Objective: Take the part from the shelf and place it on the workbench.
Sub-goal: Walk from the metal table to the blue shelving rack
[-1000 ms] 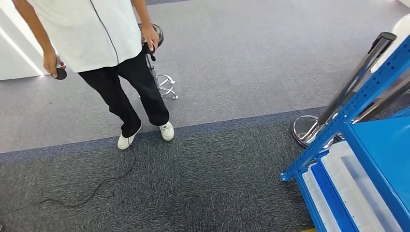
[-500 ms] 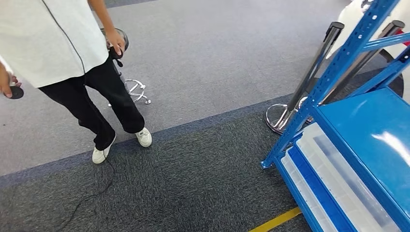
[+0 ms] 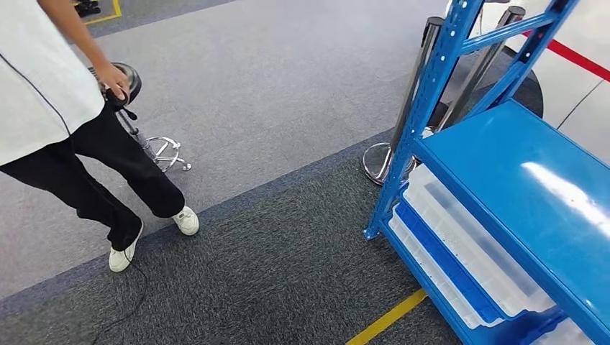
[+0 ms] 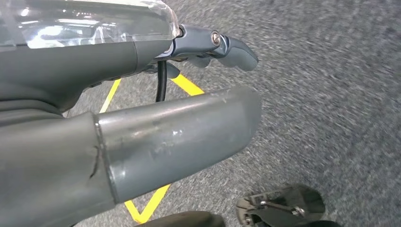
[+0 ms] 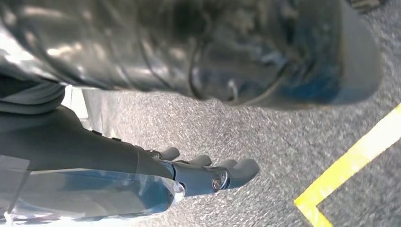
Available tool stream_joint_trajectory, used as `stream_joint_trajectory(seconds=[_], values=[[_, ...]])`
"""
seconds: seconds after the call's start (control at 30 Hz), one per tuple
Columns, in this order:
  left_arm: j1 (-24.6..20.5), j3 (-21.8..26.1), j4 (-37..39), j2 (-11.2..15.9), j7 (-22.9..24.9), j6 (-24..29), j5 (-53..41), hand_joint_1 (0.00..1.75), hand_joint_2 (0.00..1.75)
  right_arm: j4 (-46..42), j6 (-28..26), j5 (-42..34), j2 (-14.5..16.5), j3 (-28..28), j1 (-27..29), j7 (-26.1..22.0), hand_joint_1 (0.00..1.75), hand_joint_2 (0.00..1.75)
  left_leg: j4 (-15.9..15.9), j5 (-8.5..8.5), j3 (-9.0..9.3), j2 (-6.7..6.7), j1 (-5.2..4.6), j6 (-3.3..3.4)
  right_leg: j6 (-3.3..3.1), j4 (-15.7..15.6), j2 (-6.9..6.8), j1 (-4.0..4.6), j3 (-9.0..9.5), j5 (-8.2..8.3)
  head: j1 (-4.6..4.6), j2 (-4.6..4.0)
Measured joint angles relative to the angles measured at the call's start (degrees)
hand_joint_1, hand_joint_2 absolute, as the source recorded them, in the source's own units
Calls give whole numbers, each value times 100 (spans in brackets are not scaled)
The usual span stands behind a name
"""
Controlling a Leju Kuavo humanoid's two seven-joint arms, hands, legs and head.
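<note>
Approaching the blue shelf [image 3: 503,165] is the step in hand, by my reading: it stands at the right of the head view, clear trays [image 3: 467,241] on its lower tier, but no part can be made out on it. The left hand [image 4: 215,45] and right hand [image 5: 208,172] both hang over grey carpet, fingers loosely extended and holding nothing. A person [image 3: 65,122] stands far left beside a stool [image 3: 155,140]. Next, the robot probably needs to face the shelf squarely and locate the part before any reach.
</note>
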Motion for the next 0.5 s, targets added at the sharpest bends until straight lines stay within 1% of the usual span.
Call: stream_joint_trajectory(seconds=[0.03,0.07,0.1,0.13,0.17,0.2,0.23,0.27,0.3,0.33,0.37,0.4,0.43,0.47,0.5], values=[[12,1,0,7,0,-2,4,0,0,0,1,2,-3,-1,1,0,0,0,278,-68,-140,-22,2,-3,-2,13,75,3,-13,2,1,0],[23,1,0,12,0,-3,6,0,0,0,2,3,-5,-2,3,1,0,0,344,-12,-185,-28,2,3,-2,28,154,6,-21,2,0,0],[30,2,0,16,0,-3,6,0,0,0,3,3,-8,-2,5,0,0,0,192,147,-130,-45,2,18,-1,42,236,7,-25,2,0,0],[34,2,0,19,-1,-3,7,0,0,0,3,4,-8,-3,4,-1,0,0,-152,375,17,-95,3,41,3,52,316,6,-23,2,0,0],[34,4,0,27,-1,-3,10,0,0,0,5,5,-6,-3,2,-2,0,0,-555,567,191,-227,2,72,14,58,388,7,-25,4,1,0],[35,7,0,36,-2,-3,15,0,0,0,7,7,-4,-3,-3,-3,0,0,-898,698,331,-350,3,96,35,67,460,9,-35,9,3,0],[35,12,0,45,-3,-3,21,0,0,0,10,9,-2,-3,-7,-7,0,0,-1120,761,419,-448,0,113,66,71,522,5,-51,19,4,0],[32,18,0,55,-4,-4,27,0,0,0,12,11,0,-3,-6,-10,0,0,-1215,763,450,-500,-7,125,105,70,581,-4,-70,31,5,0],[28,25,0,61,-4,-5,33,0,0,0,14,14,0,-3,0,-14,0,0,-1241,772,459,-454,-12,135,148,62,644,-13,-89,48,5,0],[24,31,0,66,-4,-7,40,0,0,0,14,18,-6,-3,10,-16,0,0,-1267,797,470,-389,-2,163,187,53,692,-21,-101,60,5,0],[19,36,0,71,-4,-7,45,0,0,1,15,23,-12,-4,19,-17,0,0,-1303,826,483,-317,9,201,216,84,642,-14,-125,34,7,0],[18,41,0,75,-6,-7,48,0,0,1,16,28,-18,-4,21,-18,0,0,-1340,858,492,-242,22,244,236,204,517,-3,-190,-57,16,0],[20,44,0,76,-8,-7,49,0,0,2,17,32,-25,-5,14,-19,0,0,-1368,883,490,-162,30,277,247,442,343,6,-302,-213,25,0],[27,48,0,79,-9,-7,48,0,0,2,20,37,-25,-5,5,-20,0,0,-1374,890,482,-83,17,297,255,791,151,11,-467,-417,33,0],[37,51,0,81,-8,-6,48,0,0,1,23,42,-26,-5,-3,-21,0,0,-1372,891,472,-1,6,306,267,1183,41,3,-652,-609,40,0]])
